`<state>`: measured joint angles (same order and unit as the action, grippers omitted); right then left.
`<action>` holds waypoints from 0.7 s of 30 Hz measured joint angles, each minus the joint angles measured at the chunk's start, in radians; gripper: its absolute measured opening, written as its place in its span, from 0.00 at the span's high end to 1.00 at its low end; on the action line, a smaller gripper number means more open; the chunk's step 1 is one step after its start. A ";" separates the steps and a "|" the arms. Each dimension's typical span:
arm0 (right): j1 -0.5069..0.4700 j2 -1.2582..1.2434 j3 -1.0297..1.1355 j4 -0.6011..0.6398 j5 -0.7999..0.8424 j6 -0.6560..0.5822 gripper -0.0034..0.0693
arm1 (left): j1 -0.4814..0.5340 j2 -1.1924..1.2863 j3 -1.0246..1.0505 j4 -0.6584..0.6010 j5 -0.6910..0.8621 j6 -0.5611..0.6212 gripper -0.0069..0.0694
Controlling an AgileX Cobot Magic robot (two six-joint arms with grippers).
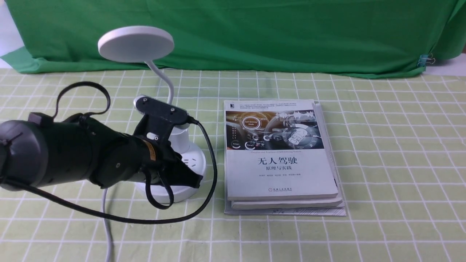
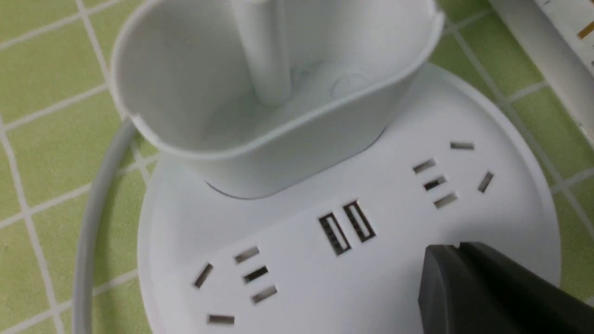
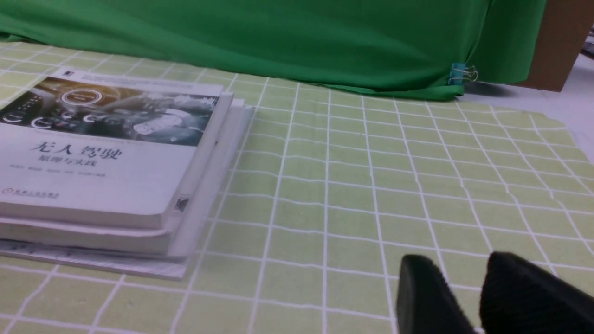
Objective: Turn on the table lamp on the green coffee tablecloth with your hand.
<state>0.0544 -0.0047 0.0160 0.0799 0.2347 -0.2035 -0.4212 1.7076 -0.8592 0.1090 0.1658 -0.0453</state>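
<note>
From my seat, the table lamp [image 1: 136, 44] stands upright at nine o'clock on the light yellow-green, white-gridded tablecloth [image 1: 400, 163], its white disc head toward eleven. I have my black left gripper [image 2: 457, 248], fingertips together, over the lamp's round socketed base, reaching in from nine o'clock.

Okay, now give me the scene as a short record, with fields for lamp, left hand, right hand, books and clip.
lamp: white, upright on the green cloth, round base with sockets
left hand: over the lamp base, fingers together
right hand: away from the lamp, fingers apart
books: stacked, to the right of the lamp
clip: on the dark green backdrop
</note>
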 joint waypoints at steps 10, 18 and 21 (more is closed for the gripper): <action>0.000 0.000 0.000 0.000 0.000 0.000 0.62 | 0.000 0.014 -0.009 0.010 -0.024 0.000 0.91; 0.000 0.000 0.000 0.000 0.000 0.000 0.62 | 0.000 -0.094 0.000 0.021 -0.036 -0.001 0.91; 0.000 0.000 0.000 0.000 0.000 0.000 0.62 | 0.000 -0.118 0.000 0.022 -0.013 -0.026 0.91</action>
<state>0.0544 -0.0047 0.0160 0.0799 0.2347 -0.2035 -0.4212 1.5895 -0.8590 0.1307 0.1526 -0.0710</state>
